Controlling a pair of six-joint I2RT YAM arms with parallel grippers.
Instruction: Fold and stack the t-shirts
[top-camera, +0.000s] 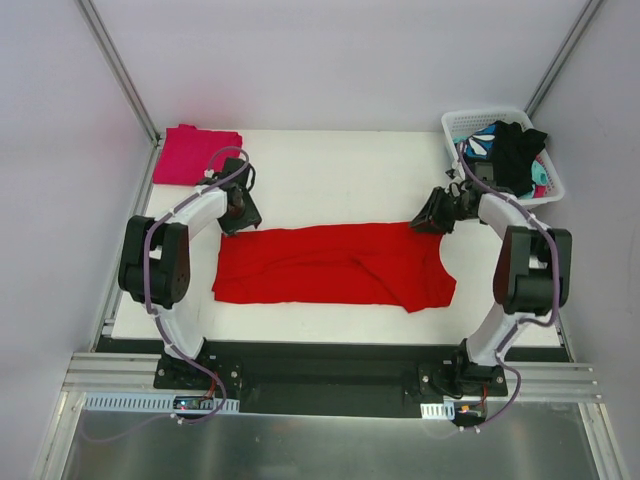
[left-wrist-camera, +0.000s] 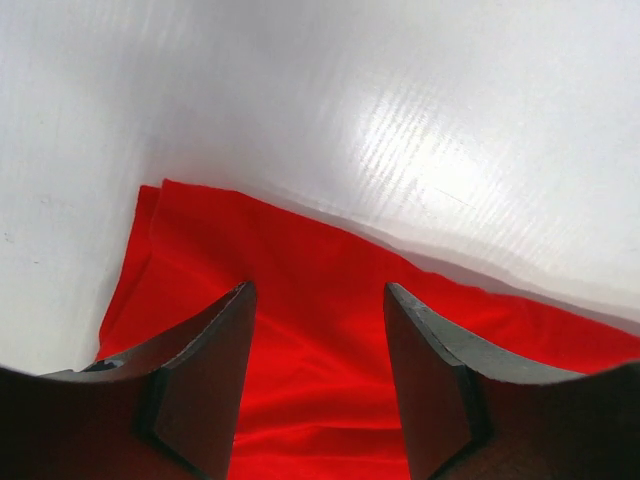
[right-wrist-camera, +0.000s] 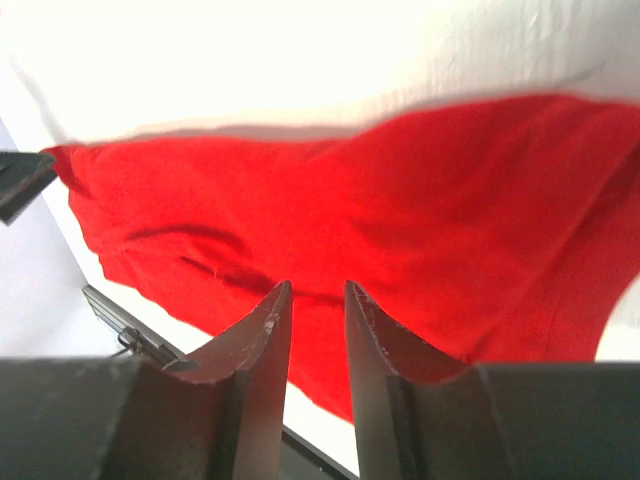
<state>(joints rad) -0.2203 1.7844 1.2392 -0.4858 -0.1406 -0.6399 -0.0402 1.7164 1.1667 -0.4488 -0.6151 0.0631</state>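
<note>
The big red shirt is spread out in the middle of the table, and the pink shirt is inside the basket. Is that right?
Not quite. The red shirt is spread out in the middle of the table, but the pink shirt is not inside the basket; it lies at the table's far left corner. The top view shows this.
</note>
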